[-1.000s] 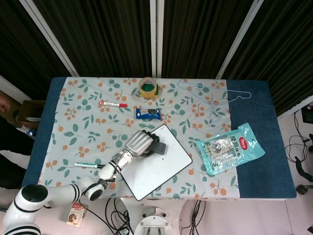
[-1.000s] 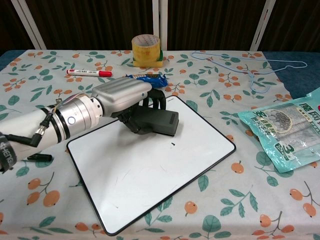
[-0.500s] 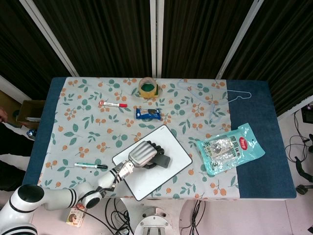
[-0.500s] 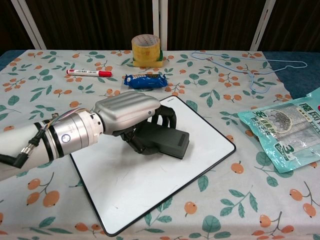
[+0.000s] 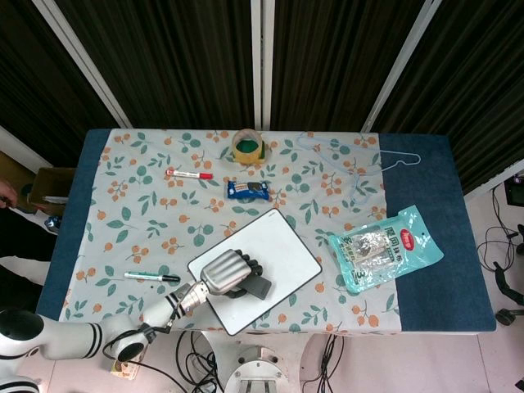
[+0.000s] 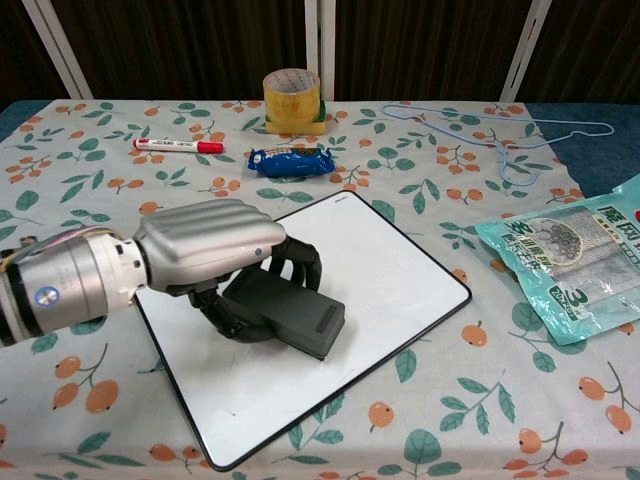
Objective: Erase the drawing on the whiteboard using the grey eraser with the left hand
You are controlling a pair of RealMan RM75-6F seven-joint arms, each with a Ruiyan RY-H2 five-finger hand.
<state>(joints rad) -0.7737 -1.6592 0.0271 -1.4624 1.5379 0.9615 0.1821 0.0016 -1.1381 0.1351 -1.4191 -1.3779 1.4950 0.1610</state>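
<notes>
Our left hand grips the grey eraser, fingers curled over its top, and presses it flat on the near-left part of the whiteboard. The board surface we can see looks clean, so we judge the erasing nearly done; anything under the eraser is hidden.

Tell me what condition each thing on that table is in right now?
left hand: grips the grey eraser, pressing it on the board.
grey eraser: flat on the whiteboard, under the hand.
whiteboard: lying flat, no drawing visible.
red marker: capped, lying flat.
tape roll: lying flat.
blue snack packet: looks sealed.
hanger: lying flat.
</notes>
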